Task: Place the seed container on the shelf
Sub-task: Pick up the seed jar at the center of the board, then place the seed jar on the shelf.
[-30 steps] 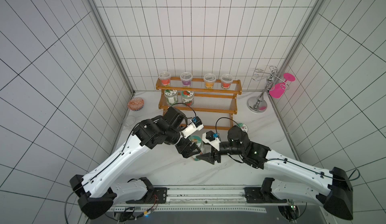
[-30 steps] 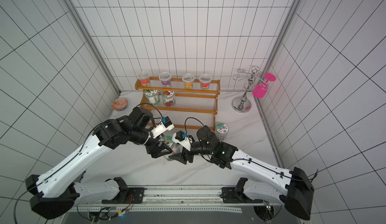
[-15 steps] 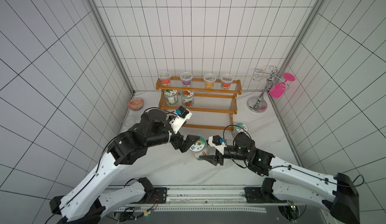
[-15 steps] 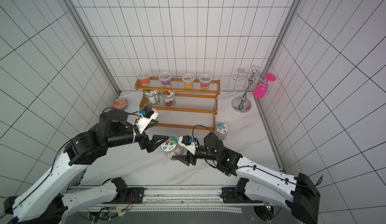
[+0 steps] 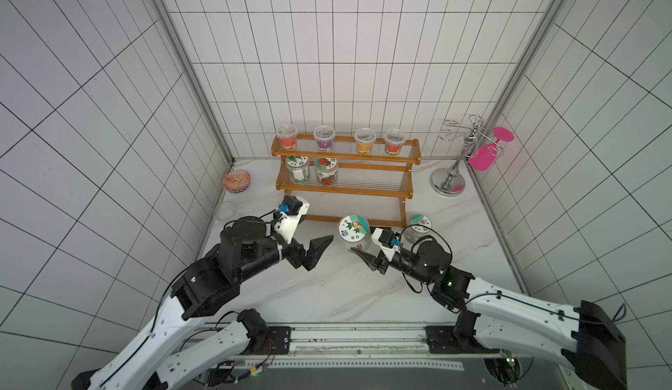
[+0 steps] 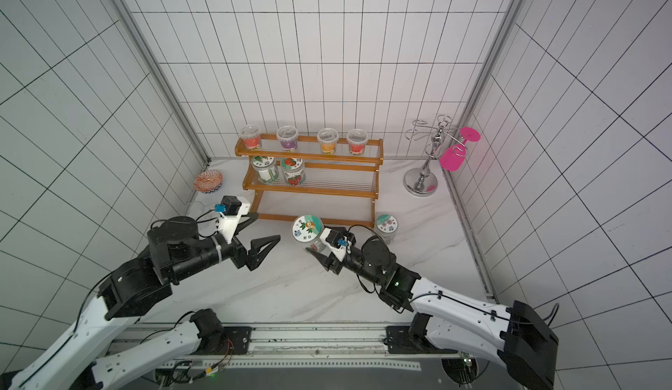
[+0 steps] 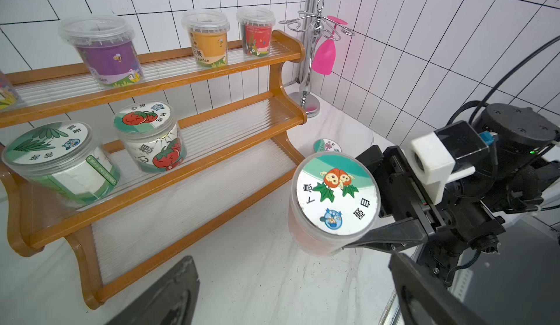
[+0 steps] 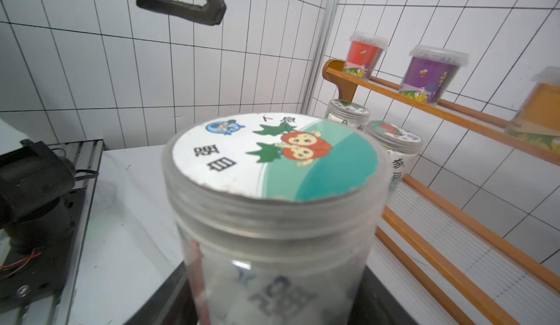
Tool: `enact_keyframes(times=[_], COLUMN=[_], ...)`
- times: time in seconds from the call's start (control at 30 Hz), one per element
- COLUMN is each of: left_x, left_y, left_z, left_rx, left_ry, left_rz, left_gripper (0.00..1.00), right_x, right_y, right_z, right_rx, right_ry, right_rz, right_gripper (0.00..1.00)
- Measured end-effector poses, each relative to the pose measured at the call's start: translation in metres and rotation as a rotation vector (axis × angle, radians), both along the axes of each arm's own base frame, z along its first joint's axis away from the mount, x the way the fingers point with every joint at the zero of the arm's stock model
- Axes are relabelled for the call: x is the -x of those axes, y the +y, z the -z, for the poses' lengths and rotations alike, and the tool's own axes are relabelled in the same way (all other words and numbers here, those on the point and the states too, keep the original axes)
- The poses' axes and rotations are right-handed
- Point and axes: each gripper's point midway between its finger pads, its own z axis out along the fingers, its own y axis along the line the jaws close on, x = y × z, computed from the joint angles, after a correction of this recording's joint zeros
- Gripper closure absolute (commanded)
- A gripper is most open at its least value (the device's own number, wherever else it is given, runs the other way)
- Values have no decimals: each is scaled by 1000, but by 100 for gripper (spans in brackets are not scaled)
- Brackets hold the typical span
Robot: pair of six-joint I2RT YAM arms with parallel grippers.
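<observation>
The seed container (image 5: 353, 228) (image 6: 307, 228) is a clear jar whose lid shows two orange characters on green. My right gripper (image 5: 360, 248) (image 6: 315, 244) (image 8: 272, 308) is shut on the jar's body and holds it slightly tilted in front of the lowest tier of the shelf (image 5: 345, 188) (image 6: 309, 192), near its middle. My left gripper (image 5: 319, 224) (image 6: 268, 226) (image 7: 288, 302) hangs open and empty to the left of the jar (image 7: 336, 196), well apart from it. In the right wrist view the jar (image 8: 272, 156) hides most of my fingers.
The shelf's middle tier holds a leaf-lid jar (image 5: 297, 168) and a tomato-lid jar (image 5: 326, 170) at its left. Several cups line the top tier. Another jar (image 5: 419, 226) stands on the table right of the held one. A chrome stand (image 5: 451, 181) with a pink glass is at far right, a patterned bowl (image 5: 236, 181) at far left.
My left gripper opened a little wider and drew back to the left. The right gripper kept the jar and carried it a little nearer the shelf.
</observation>
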Motion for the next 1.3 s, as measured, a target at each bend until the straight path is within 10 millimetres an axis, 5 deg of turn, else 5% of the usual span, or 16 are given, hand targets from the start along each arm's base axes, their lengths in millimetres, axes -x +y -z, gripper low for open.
enact_keyframes(times=[0.23, 0.4, 0.8, 1.3], left_x=[1, 1, -3, -9], left_y=[5, 5, 6, 13], left_z=[2, 4, 14, 19], left_rx=[53, 73, 71, 44], left_ry=[4, 10, 24, -4], left_rz=[-29, -35, -56, -102], left_gripper=[1, 1, 1, 1], right_x=[-70, -98, -153, -221], right_y=[-8, -9, -7, -12], right_z=[31, 52, 18, 40], right_rx=[13, 18, -108, -111], right_ry=[19, 39, -2, 56], right_rz=[196, 256, 340, 449], right_gripper=[45, 44, 45, 43])
